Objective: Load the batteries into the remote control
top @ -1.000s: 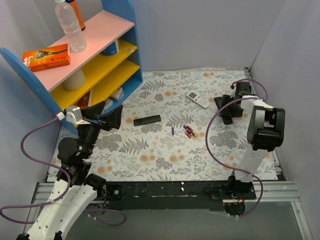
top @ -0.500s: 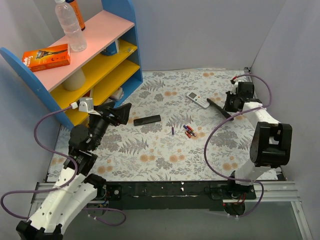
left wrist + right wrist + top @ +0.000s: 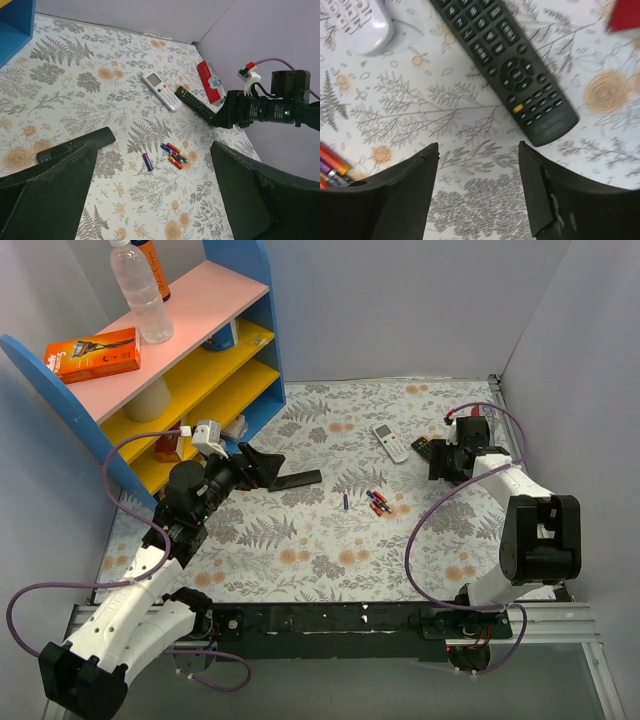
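The black remote control (image 3: 505,65) lies face up, buttons showing, just beyond my right gripper (image 3: 480,190), which is open and empty above the mat. It also shows in the left wrist view (image 3: 195,104) and in the top view (image 3: 424,447). The batteries (image 3: 378,503) lie in a small red and purple-blue cluster mid-table, with one purple-blue battery (image 3: 346,501) a little to their left; the left wrist view shows the cluster (image 3: 172,154) and the single one (image 3: 147,161). My left gripper (image 3: 268,464) is open and empty over the end of a plain black bar (image 3: 295,480).
A small white remote (image 3: 392,441) lies left of the black remote. A red pack (image 3: 210,87) lies by the right wall. A blue, yellow and pink shelf (image 3: 215,370) stands at the back left with a bottle (image 3: 140,290) and an orange box (image 3: 92,353) on top.
My left arm has swung right and forward, its gripper now at the plain black bar. My right gripper has turned and come in beside the black remote.
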Tool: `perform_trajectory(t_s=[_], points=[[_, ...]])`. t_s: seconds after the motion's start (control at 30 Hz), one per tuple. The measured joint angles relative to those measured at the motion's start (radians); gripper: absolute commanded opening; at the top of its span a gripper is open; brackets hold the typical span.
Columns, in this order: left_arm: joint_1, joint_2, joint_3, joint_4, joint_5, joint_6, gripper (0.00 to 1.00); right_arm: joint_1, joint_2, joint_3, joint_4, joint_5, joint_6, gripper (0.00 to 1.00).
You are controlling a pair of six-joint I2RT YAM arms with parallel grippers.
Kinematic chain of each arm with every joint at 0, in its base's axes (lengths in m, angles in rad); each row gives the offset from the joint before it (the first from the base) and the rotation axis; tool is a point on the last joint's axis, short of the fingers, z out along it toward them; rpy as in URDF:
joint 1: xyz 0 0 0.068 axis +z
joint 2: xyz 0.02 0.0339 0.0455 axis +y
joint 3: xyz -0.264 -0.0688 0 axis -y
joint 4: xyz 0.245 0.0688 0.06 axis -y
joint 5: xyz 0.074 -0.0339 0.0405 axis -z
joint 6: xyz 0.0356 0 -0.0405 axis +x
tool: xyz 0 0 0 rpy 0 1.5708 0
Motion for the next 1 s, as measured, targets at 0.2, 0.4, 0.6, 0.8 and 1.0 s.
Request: perform_trajectory(t_s=[0.2,0.4,0.6,0.8,1.0], points=[[0.0,-0.056,0.001,-0.032,-0.023,0.06,0.98,-0.002,0.143,0.177,-0.03,0.089,-0.089,0.85],[0.0,-0.063,0.001,-0.063,-0.034,0.106,0.98,-0.002,0.335,0.381,-0.091,0.08,-0.195,0.86],[0.0,-0.062,0.001,-0.075,-0.034,0.121,0.98,-0.002,0.459,0.481,-0.169,0.038,-0.267,0.81],[0.0,-0.057,0.001,-0.079,-0.031,0.127,0.98,-0.002,0.495,0.509,-0.209,-0.016,-0.299,0.55],[0.0,-0.043,0.001,-0.079,-0.007,0.127,0.98,-0.002,0.465,0.464,-0.187,-0.05,-0.301,0.31]])
